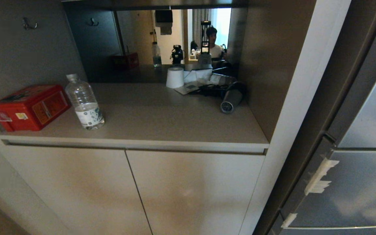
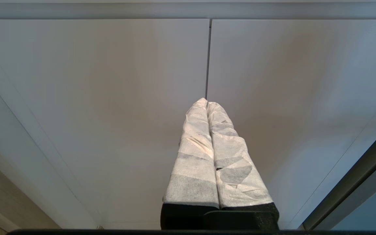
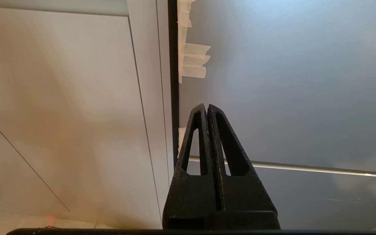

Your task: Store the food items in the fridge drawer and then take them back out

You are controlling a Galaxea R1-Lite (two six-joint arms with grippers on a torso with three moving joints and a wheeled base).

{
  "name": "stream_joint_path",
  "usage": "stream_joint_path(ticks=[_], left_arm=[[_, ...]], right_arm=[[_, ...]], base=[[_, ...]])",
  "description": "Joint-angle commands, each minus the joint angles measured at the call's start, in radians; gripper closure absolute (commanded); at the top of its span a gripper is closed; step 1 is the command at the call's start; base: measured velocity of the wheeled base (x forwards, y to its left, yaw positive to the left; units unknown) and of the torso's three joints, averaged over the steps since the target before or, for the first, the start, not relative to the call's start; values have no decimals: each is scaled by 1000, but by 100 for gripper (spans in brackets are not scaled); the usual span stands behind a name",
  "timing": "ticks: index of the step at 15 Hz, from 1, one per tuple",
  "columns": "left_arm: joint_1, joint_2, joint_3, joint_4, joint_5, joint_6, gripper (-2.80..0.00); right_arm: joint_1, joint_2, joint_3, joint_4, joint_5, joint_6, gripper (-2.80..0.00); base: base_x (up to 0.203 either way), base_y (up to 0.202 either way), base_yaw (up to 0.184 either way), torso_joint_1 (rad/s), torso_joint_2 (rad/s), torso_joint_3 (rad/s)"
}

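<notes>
The food items and the fridge drawer are out of view. A silver-grey fridge (image 1: 364,182) stands shut at the right, with white tape tabs (image 1: 318,178) on its door edge. My left gripper (image 2: 206,101), its fingers wrapped in white tape, is shut and empty, facing the beige cabinet doors (image 2: 109,98). Pointing at the seam between the cabinet and the fridge door (image 3: 289,81), my black right gripper (image 3: 206,106) is shut with nothing in it. Neither arm shows in the head view.
On the counter (image 1: 162,117) above the cabinet doors (image 1: 77,186) stand a red tin box (image 1: 28,106), a clear water bottle (image 1: 84,102), a white paper roll (image 1: 175,77) and a hair dryer (image 1: 230,99). A mirror behind reflects a person (image 1: 212,44).
</notes>
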Motion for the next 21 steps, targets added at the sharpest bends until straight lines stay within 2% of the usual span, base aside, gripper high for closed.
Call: stream_joint_path(ticks=[1,21], left_arm=[[0,0,11,-1,0,0,0],[0,0,11,-1,0,-2,0]], right_arm=[[0,1,0,0,2,-1,0],[0,1,0,0,2,-12,0]], base=[[0,0,0,0,0,0],[0,0,0,0,0,0]])
